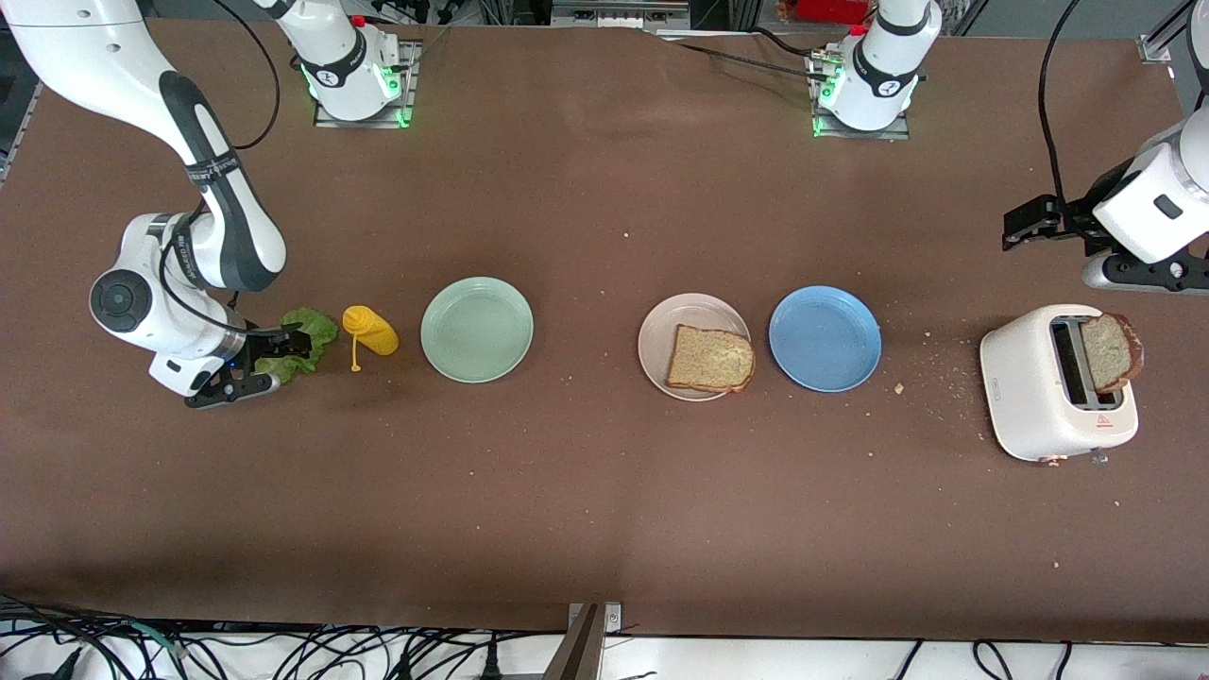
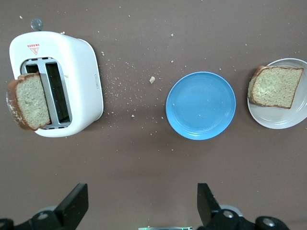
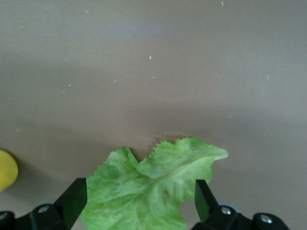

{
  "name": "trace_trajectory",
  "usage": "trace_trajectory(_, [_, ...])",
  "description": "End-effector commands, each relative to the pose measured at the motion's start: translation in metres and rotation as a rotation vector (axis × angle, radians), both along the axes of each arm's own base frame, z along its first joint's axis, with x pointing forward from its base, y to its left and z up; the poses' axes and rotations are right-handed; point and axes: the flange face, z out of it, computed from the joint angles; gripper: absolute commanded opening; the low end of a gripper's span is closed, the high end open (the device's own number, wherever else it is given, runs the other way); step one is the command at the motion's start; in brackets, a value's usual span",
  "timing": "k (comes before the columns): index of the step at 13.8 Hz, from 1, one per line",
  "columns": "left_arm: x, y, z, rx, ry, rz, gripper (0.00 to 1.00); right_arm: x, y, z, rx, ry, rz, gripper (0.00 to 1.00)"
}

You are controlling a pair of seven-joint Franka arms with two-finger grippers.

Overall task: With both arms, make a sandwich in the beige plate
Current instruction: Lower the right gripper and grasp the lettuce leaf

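The beige plate (image 1: 661, 331) sits on the brown desk (image 1: 604, 491) around the middle of the row of things, and 1 brown bread slice (image 1: 710, 359) lies flat on it, its corner reaching over the rim toward the blue plate (image 1: 825, 338). The blue plate stands just beside the beige one, toward the left arm's end of the desk, with nothing on it. Further toward that end a white toaster (image 1: 1025, 378) stands upright with a 2nd bread slice (image 1: 1111, 352) sticking out of 1 slot, and crumbs (image 1: 930, 387) are scattered between the toaster and the blue plate.

The left gripper (image 1: 1025, 225) hangs over the desk near the toaster; in the left wrist view its jaws are spread wide with nothing between them.

Toward the right arm's end, a mint-green plate (image 1: 477, 329) stands well apart from the beige plate. Beside it stands a yellow squeeze bottle (image 1: 370, 331) upright, and next to that the green lettuce leaf (image 1: 300, 342) lies on the desk. The right gripper (image 1: 247, 364) is low at the leaf; its jaws are wide apart, 1 finger on either side of the lettuce, as the right wrist view shows.
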Motion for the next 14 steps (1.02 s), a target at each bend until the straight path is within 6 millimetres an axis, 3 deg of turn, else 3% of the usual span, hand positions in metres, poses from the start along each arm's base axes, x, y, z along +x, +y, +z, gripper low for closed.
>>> trace_trajectory(1, [0.003,0.001,0.004,0.022,-0.005,-0.019,1.0,-0.011,0.008,-0.021,-0.015,-0.023,-0.099,1.0])
trace_trajectory(6, [0.003,0.001,0.004,0.02,-0.003,-0.018,1.0,-0.019,0.008,-0.047,0.0,-0.049,-0.139,0.97])
trace_trajectory(7, [0.003,0.001,0.004,0.02,-0.003,-0.018,1.0,-0.019,0.008,-0.047,0.001,-0.049,-0.142,0.81])
trace_trajectory(9, [0.003,0.001,0.004,0.02,-0.003,-0.018,1.0,-0.02,0.008,-0.049,0.001,-0.041,-0.143,0.25])
trace_trajectory(10, [0.003,0.001,0.004,0.02,-0.003,-0.017,1.0,-0.02,0.008,-0.048,0.001,-0.039,-0.145,0.03])
trace_trajectory(14, [0.003,0.002,0.004,0.02,-0.003,-0.015,1.0,-0.016,0.008,-0.042,-0.001,-0.041,-0.134,0.0])
